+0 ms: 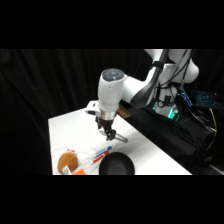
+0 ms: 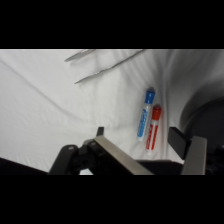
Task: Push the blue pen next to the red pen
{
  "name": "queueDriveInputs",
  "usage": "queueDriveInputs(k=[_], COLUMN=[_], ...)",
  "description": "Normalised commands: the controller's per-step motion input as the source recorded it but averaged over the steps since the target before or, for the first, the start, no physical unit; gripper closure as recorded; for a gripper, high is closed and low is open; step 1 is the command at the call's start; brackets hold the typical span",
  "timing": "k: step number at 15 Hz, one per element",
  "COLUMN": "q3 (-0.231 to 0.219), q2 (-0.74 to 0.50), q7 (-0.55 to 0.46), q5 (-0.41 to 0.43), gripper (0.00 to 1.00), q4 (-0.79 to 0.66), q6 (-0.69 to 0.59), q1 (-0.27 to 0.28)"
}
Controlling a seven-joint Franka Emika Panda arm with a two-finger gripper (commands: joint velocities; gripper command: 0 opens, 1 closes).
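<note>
the jaws [image 2: 142,145] are sitting wide open over the white bench [image 2: 45,110], holding nothing. the blue pen [image 2: 145,112] is lying just beside the red pen [image 2: 153,127], nearly parallel, maybe touching. a dark bowl [image 1: 116,164] is sitting near them, and metal tongs [image 2: 102,62] are lying further off.

white table [image 1: 75,125] with a cloth-like wrinkly top, holding the blue pen [image 2: 145,112] and red pen [image 2: 153,127] side by side, metal tongs [image 2: 102,65], a black bowl [image 1: 116,165], and maybe a stuffed toy [image 1: 67,162]
</note>
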Motion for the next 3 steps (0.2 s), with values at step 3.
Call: queueDriveInputs(k=[3], q3=[0.262], q2=[-0.53], q7=[0.13], q5=[-0.031], gripper=[0.0], q4=[-0.23], q6=[-0.3], q1=[-0.202])
